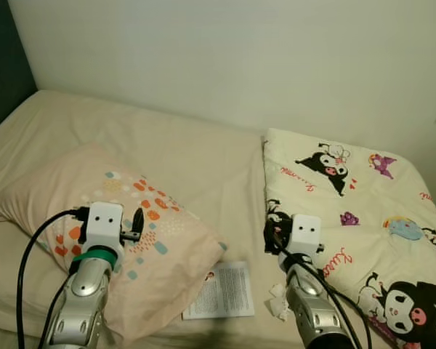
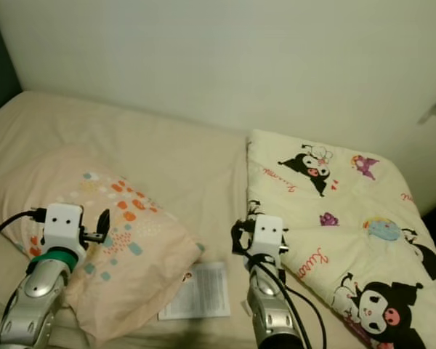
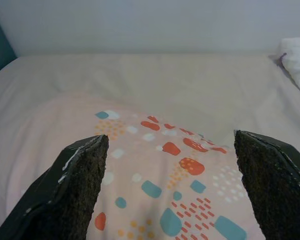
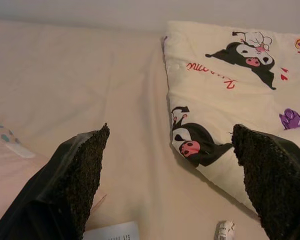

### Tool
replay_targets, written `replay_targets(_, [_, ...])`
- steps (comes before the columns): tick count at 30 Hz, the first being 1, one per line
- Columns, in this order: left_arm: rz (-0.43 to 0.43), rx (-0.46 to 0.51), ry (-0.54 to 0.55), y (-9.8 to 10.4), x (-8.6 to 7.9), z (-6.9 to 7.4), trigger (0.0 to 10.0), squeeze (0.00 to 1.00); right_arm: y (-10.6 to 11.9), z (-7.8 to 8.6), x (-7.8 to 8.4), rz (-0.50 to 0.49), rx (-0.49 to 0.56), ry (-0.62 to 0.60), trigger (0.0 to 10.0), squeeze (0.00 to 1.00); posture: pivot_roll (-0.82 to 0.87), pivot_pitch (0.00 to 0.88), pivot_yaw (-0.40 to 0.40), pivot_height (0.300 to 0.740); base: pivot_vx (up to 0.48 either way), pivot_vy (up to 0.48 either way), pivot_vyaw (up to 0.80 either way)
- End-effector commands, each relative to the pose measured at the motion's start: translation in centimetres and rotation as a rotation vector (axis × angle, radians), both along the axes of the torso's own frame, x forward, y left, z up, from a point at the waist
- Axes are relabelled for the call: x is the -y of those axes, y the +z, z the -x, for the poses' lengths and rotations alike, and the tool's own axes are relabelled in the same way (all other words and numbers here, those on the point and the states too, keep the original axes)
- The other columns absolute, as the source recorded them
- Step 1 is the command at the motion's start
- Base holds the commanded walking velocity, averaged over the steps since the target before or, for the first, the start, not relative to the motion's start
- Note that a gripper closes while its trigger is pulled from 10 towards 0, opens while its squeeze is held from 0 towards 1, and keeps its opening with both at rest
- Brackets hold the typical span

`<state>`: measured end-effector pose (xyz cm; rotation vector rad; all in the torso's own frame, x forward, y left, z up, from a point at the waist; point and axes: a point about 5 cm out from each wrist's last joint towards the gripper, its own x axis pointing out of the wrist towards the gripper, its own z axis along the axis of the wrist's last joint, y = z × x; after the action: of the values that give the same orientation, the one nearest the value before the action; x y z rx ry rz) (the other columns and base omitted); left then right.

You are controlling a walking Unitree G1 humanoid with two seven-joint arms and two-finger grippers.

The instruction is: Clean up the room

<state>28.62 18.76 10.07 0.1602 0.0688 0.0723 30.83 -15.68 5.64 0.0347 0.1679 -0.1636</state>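
Paper, thin and light, the white printed leaflet [image 1: 219, 291] lies flat on the beige bed [image 1: 203, 160] between both open end effectors, left end effector [image 3: 170, 190] and right end effector [image 4: 170, 180]; pinch its edge. Farther, the soft peach patterned pillow [image 1: 131, 218] and the folded cream cartoon quilt [image 1: 349, 203] would sag, so grip a corner.

Beige cloth bed sheet [image 1: 203, 156]: matt, soft, lightly creased; pale pink cloth pillow w/ orange & teal dabs [image 1: 131, 218] same matt weave, and cream folded cloth quilt w/ black cartoon prints [image 1: 363, 218] looks padded, matt. White printed paper leaflet [image 1: 221, 291] is flat w/ slight sheen, and small crumpled white paper scrap [image 1: 279, 303] is rough-creased. Left gripper [image 3: 170, 190] & right gripper [image 4: 170, 180] finger pads: black, coarse, grainy, w/ smoother black plastic edges; arms glossy silver metal, white plastic wrist blocks.
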Motion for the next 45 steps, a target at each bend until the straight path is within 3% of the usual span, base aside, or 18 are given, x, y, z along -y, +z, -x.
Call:
replay_targets(1, [0.007, -0.020, -0.006, -0.33, 0.16, 0.28, 10.0, 0.00, -0.60, 0.22, 0.50, -0.003, -0.036, -0.023, 10.0, 0.00, 0.14, 0.024, -0.085, 0.740, 0.000, 0.334, 0.00])
replay_targets(45, [0.005, -0.028, -0.006, -0.35, 0.02, 0.43, 10.0, 0.00, -1.02, 0.43, 0.39, -0.005, -0.056, -0.019, 10.0, 0.00, 0.15, 0.014, -0.086, 0.740, 0.000, 0.377, 0.00])
